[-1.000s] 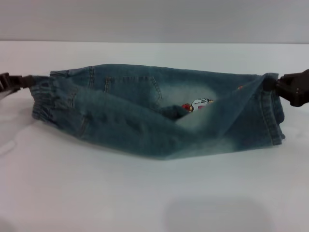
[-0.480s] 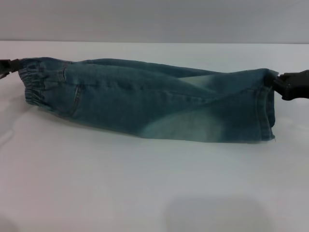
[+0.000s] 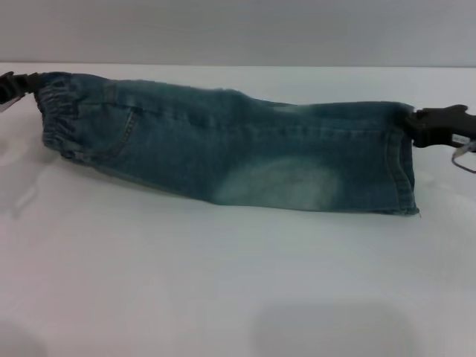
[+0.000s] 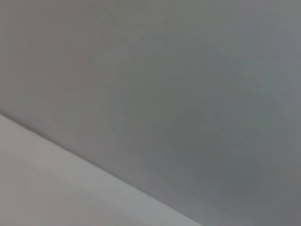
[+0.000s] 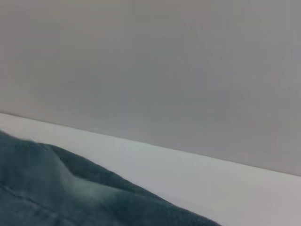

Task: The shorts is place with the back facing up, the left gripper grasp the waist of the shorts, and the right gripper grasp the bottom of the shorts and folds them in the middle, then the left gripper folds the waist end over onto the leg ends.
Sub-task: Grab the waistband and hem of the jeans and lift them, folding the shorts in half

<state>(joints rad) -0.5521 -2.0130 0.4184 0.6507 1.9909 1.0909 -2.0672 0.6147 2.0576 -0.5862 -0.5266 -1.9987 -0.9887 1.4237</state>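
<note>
The blue denim shorts (image 3: 223, 149) are folded lengthwise and stretched across the white table (image 3: 238, 282) in the head view. The elastic waist (image 3: 59, 111) is at the left, the leg ends (image 3: 401, 163) at the right. My left gripper (image 3: 22, 83) is shut on the waist's far corner at the left edge. On the right, my right gripper (image 3: 416, 123) is shut on the far corner of the leg ends. The right wrist view shows a strip of the denim (image 5: 70, 197) against the table; the left wrist view shows only table and wall.
A grey wall (image 3: 238, 30) rises behind the table's far edge. Bare white tabletop lies in front of the shorts.
Both grippers have carried the held edge over and away from me. The open fold with the printed patch has closed, and the shorts now lie flatter and taut, with the waist farther back.
</note>
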